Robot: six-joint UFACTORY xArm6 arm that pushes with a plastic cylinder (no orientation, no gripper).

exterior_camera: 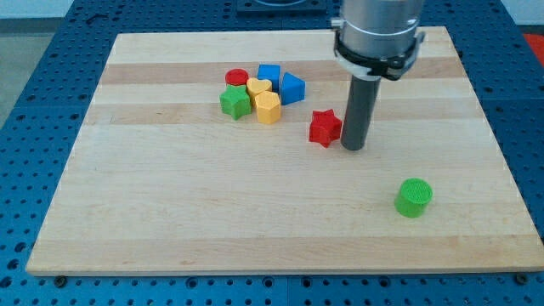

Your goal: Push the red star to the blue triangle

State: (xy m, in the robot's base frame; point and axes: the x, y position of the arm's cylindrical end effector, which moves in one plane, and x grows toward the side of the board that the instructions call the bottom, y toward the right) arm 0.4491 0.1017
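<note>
Just left of my tip (353,148), touching: red star (324,127).

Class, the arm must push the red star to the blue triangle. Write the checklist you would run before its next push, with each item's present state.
1. My tip is at the red star, on its right side in the view: ok.
2. Tip actually touching the star: cannot tell.
3. Blue triangle visible, up-left of the star: ok.
4. Path between star and triangle free of blocks: ok.
5. Tip lined up directly behind the star for an up-left push: not ok, it sits too far right.
6. Green cylinder out of the way: ok.
</note>
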